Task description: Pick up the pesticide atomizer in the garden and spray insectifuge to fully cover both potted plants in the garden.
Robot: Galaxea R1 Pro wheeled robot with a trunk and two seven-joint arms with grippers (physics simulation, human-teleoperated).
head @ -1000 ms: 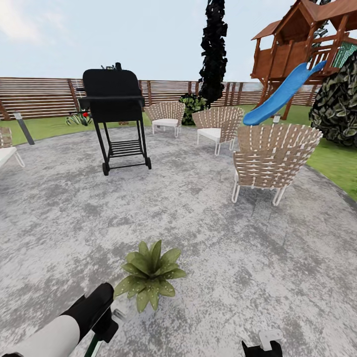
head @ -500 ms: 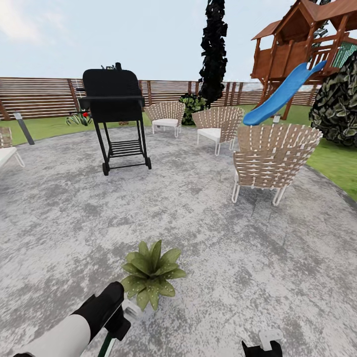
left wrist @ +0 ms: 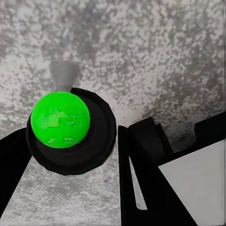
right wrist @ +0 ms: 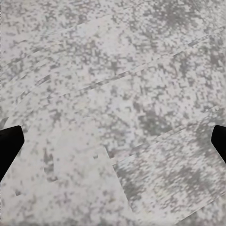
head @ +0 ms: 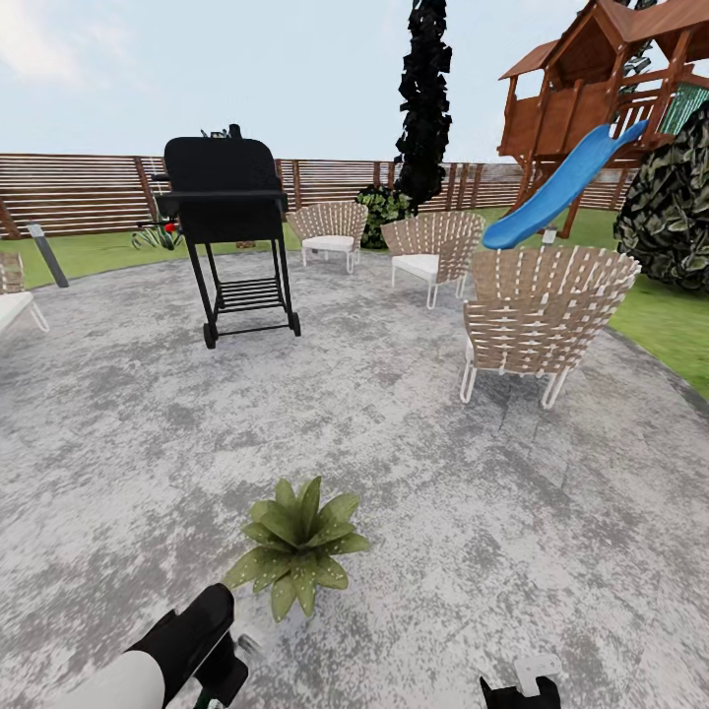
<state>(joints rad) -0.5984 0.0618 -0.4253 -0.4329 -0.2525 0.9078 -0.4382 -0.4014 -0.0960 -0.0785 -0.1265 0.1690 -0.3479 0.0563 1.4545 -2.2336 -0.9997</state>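
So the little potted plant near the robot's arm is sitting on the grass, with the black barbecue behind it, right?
Not quite. The head view shows the potted plant sitting on the grey stone patio, not on grass. The black barbecue does stand behind it, and the left arm is beside it.

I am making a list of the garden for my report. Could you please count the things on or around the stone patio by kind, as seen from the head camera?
Woven chairs with full view: 3
Black grill: 1
Potted plant on the patio: 1
Blue slide: 1
Wooden playhouse: 1
Total: 7
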